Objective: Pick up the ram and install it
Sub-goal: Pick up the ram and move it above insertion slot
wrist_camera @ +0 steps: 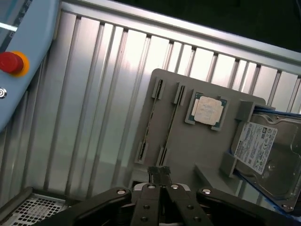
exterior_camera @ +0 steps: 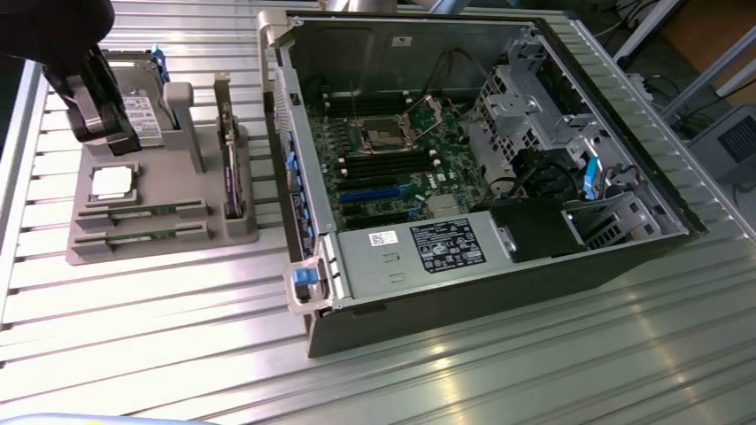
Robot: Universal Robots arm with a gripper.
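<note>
Wrist view: closed claw (wrist_camera: 160, 175) by tray (wrist_camera: 197, 146), red button (wrist_camera: 10, 62); exterior view: computer case (exterior_camera: 354, 40).

Table (exterior_camera: 497, 372): ribbed metal, shiny. Holder tray (wrist_camera: 197, 150): matt grey plastic. Ram (exterior_camera: 142, 213): green circuit board. Processor (wrist_camera: 207, 110): dull silver metal lid. Hard drive (wrist_camera: 275, 165): smooth metal, paper label. Computer case (exterior_camera: 390, 44): grey sheet metal.

Exterior view. Slatted aluminium table (exterior_camera: 142, 336) carried an open computer case (exterior_camera: 473, 301), motherboard (exterior_camera: 402, 168) exposed. Power supply (exterior_camera: 413, 252) sat at 6 o'clock of the board. Grey parts holder (exterior_camera: 154, 243) lay at 9 o'clock of the case, just beside it. Silver processor chip (exterior_camera: 112, 181) lay flat in the holder, with a hard drive (exterior_camera: 136, 119) upright at 12 o'clock of the chip and a dark expansion card (exterior_camera: 233, 168) on edge at 3 o'clock.
</note>
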